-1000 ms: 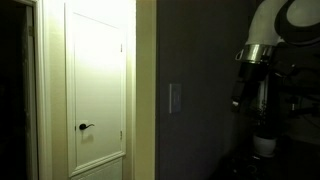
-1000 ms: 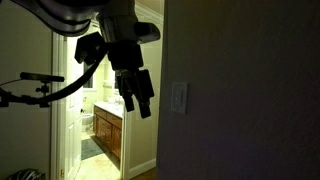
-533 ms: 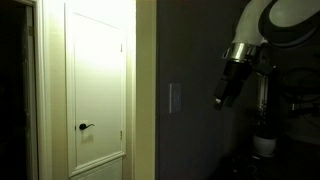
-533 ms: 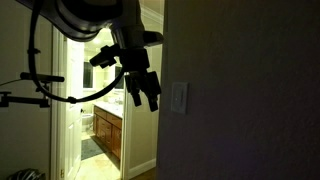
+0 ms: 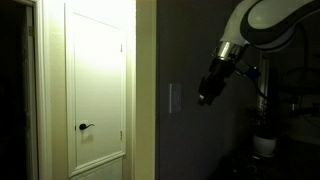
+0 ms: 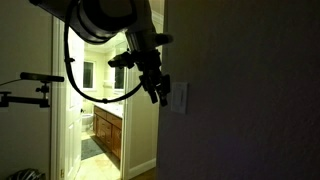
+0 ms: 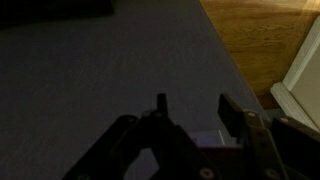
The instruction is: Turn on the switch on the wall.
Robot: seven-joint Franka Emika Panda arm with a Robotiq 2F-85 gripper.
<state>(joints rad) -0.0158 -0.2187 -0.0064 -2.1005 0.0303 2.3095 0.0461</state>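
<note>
Dark room. Wall switch is a pale plate on the dark wall, near that wall's outer corner; also seen in an exterior view.

Gripper hangs just beside the switch at about the same height, tip pointed mostly downward. In an exterior view the gripper is just short of the edge of the switch plate, not touching it. How far the jaws stand apart: about half open. Nothing seen held.

Arm arches down to the gripper from above the switch.

Wrist view: gripper is a dark outline against the wall surface, with wood floor in the corner.

Past the wall corner from the switch is a lit white door with a dark lever handle, lower than the switch. In an exterior view a bright doorway beyond the switch shows a wood vanity cabinet.
</note>
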